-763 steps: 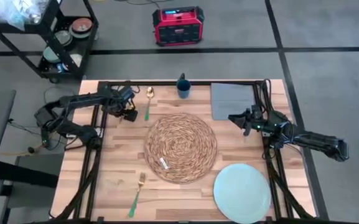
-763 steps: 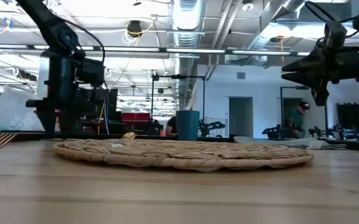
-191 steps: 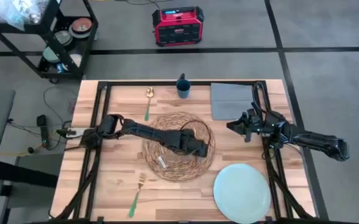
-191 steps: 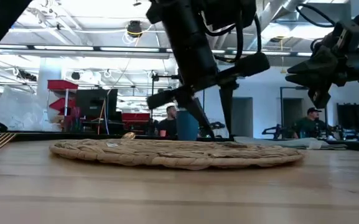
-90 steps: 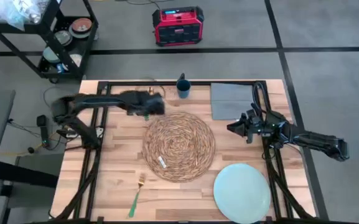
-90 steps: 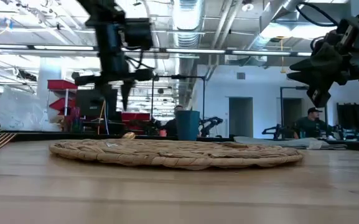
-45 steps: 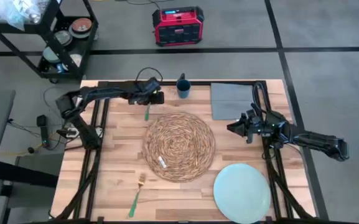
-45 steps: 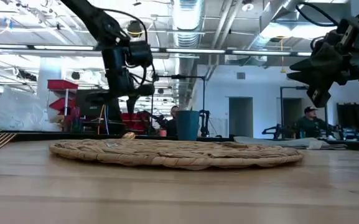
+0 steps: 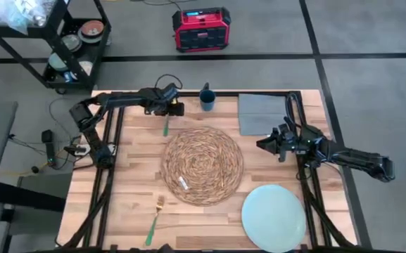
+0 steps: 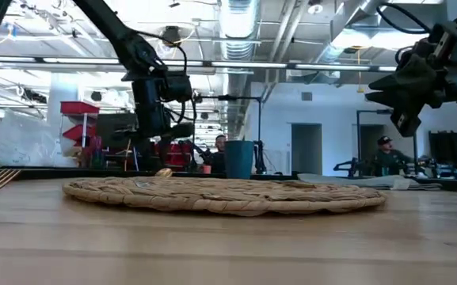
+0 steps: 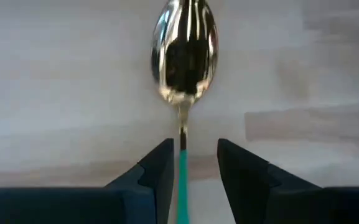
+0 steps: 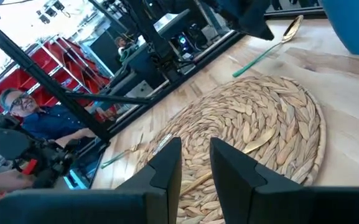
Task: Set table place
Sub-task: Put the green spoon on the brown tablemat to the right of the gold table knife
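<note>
- Looking from the near edge of the desk (image 9: 125, 186), we find a pale-blue plate (image 9: 274, 217) at the near right corner and a green-handled fork (image 9: 154, 219) lying near the left.
- Beyond them, the round woven placemat (image 9: 203, 165) lies flat at the middle of the desk, with a small white tag (image 9: 183, 183) on its near-left part; a thin gold knife rests on its right part.
- To the right of the placemat, our right tool (image 9: 264, 140) hangs above the desk and points toward the mat; its fingers (image 12: 161, 169) stand slightly apart and hold nothing.
- Farther back, a grey napkin (image 9: 262, 114) lies at the far right, beside a dark blue cup (image 9: 207, 98) that stands upright near the far edge.
- At the far left, a spoon (image 11: 183, 59) with a gold bowl and a green handle lies on the wood, just beyond the placemat's rim.
- Our left tool (image 9: 176, 109) hovers over that spoon; its fingers (image 11: 159, 171) are apart, one on each side of the green handle, and we cannot tell if they touch it.
</note>
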